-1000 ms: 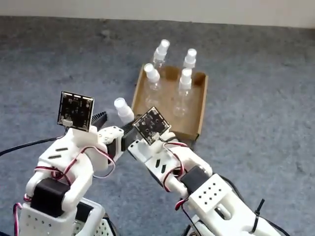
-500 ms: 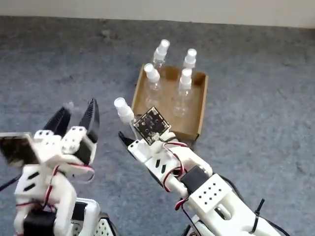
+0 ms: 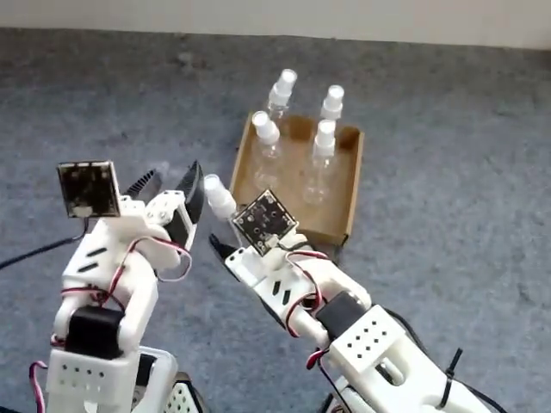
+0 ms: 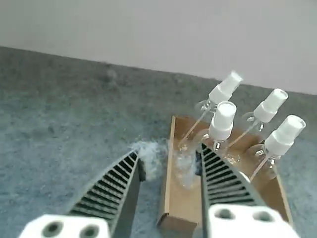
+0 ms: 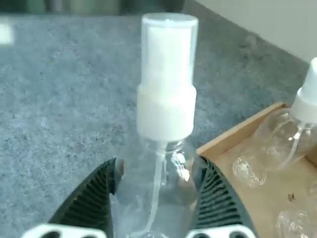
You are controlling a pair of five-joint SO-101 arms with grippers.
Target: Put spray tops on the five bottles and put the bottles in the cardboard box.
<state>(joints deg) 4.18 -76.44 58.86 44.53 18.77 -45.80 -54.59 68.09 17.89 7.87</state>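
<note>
The fifth bottle (image 5: 159,191), with its spray top (image 5: 166,89) on, is clamped between the fingers of the right gripper (image 5: 156,198). In the high view it sits just outside the cardboard box (image 3: 334,231), at about 8 o'clock of it. Four other capped bottles (image 3: 321,168) stand inside the box. The left gripper (image 3: 175,179) is only part open, with a small clear thing between its fingertips. It hangs at 9 o'clock of the held bottle over the grey carpet (image 3: 448,172), with its nearer finger just beside the spray top.

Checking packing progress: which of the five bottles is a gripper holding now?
The bottle held by the right gripper, between its fingers, just outside the cardboard box; the other four stand ungripped at the box.
</note>
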